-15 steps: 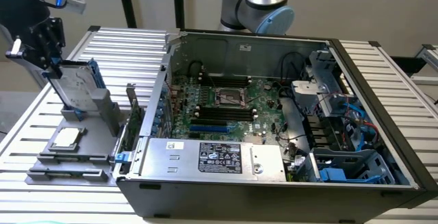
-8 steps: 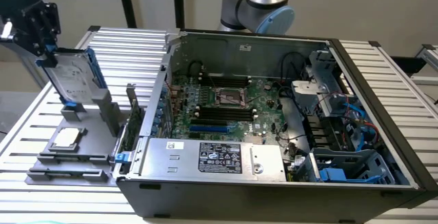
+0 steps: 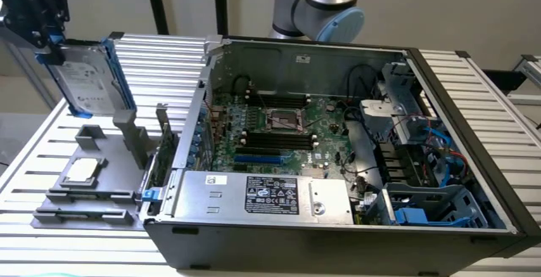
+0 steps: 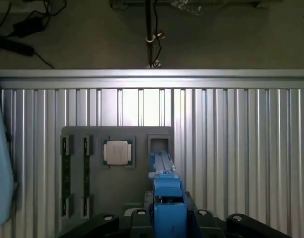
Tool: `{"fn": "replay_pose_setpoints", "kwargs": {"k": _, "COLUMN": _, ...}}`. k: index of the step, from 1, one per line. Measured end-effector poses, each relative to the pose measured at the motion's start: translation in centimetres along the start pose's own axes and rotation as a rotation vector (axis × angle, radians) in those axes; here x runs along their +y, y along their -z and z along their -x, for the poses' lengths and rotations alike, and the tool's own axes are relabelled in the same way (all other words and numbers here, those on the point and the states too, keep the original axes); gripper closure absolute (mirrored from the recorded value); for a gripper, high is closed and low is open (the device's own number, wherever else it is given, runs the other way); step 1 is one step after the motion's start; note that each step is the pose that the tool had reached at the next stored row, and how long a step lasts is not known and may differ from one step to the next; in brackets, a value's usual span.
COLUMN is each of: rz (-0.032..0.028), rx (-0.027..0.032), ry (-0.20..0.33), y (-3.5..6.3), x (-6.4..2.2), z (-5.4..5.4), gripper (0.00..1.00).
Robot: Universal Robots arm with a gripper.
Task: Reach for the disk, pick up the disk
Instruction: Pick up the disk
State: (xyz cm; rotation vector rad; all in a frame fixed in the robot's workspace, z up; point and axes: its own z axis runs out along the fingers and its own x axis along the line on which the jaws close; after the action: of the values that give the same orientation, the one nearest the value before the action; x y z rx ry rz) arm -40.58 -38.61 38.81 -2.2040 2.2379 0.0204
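In the exterior view, the open computer case [image 3: 338, 163] walls off the grey tray [image 3: 110, 166] at 3 o'clock. Upright posts [image 3: 131, 131] on the tray stand close beneath the hanging disk [image 3: 89, 77]. Bare table slats [image 3: 34, 144] give open room at 9 and 6 o'clock.

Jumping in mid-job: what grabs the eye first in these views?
The gripper at the exterior view's upper left, holding the disk upright above the grey fixture. Next comes the open PC case in the centre, with its motherboard exposed. A small chip sits in the fixture.
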Motion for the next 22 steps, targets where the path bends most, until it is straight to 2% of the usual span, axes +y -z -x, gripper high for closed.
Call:
{"fn": "replay_pose_setpoints", "kwargs": {"k": 6, "rz": 0.0000, "rx": -0.0009, "ry": 0.000, "y": 2.71, "x": -1.46, "z": -0.1, "gripper": 0.67}}
{"fn": "replay_pose_setpoints", "kwargs": {"k": 12, "rz": 0.0003, "rx": -0.0063, "ry": 0.001, "y": 5.46, "x": -3.80, "z": -0.3, "gripper": 0.67}}
{"fn": "replay_pose_setpoints", "kwargs": {"k": 22, "rz": 0.0005, "rx": -0.0163, "ry": 0.002, "y": 10.04, "x": -8.30, "z": -0.9, "gripper": 0.67}}
